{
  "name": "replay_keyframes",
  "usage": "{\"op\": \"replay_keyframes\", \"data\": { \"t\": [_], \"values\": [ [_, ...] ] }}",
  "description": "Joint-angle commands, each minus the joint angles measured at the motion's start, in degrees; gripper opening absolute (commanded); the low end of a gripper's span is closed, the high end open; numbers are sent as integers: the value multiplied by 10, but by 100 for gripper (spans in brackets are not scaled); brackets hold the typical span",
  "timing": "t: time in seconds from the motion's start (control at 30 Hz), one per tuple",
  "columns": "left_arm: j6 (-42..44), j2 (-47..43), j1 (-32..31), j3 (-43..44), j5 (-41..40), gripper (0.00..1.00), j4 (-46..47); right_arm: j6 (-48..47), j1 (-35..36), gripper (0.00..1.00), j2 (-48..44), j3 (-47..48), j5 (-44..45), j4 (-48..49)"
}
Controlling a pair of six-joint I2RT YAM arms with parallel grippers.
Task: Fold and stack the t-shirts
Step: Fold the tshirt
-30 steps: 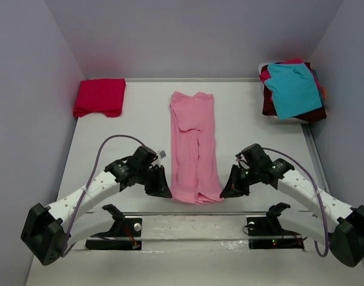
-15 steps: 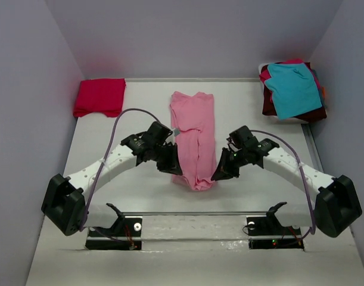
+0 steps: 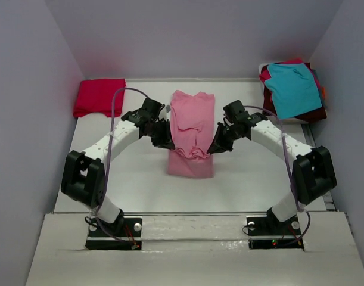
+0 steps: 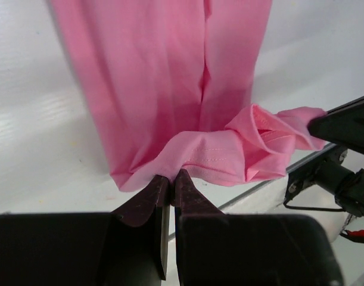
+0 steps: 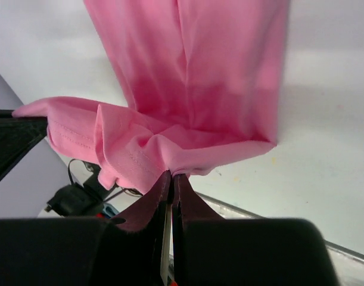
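The table (image 3: 140,179) carries everything. The light pink t-shirt (image 3: 192,116) lies lengthwise between the left gripper (image 3: 165,141) and the right gripper (image 3: 215,147), already narrowed to a long strip. Its near hem is raised and doubled toward the collar, sagging between the fingers. Past the right gripper, on its outer side, a loose pile (image 3: 292,89) topped by teal and maroon tees waits unfolded. Well out beyond the left gripper sits the crimson red tee (image 3: 99,97), folded, seemingly the start of the stack. Each gripper is pressed together, pinching one hem corner of the pink shirt. I judge one shirt done, this one mid-fold, several left.
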Motion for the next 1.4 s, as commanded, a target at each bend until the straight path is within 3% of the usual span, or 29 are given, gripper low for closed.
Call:
{"op": "replay_keyframes", "data": {
  "t": [0.0,0.17,0.6,1.37],
  "values": [
    [39,36,9,38,5,6,12,-34,-31,7,46,78,23,-10],
    [51,99,20,77,18,6,29,-48,-59,7,105,140,24,-14],
    [47,278,42,277,34,6,22,-75,-94,7,239,280,21,-39],
    [48,334,83,293,7,9,31,-88,-121,8,361,368,33,-49]
  ]
}}
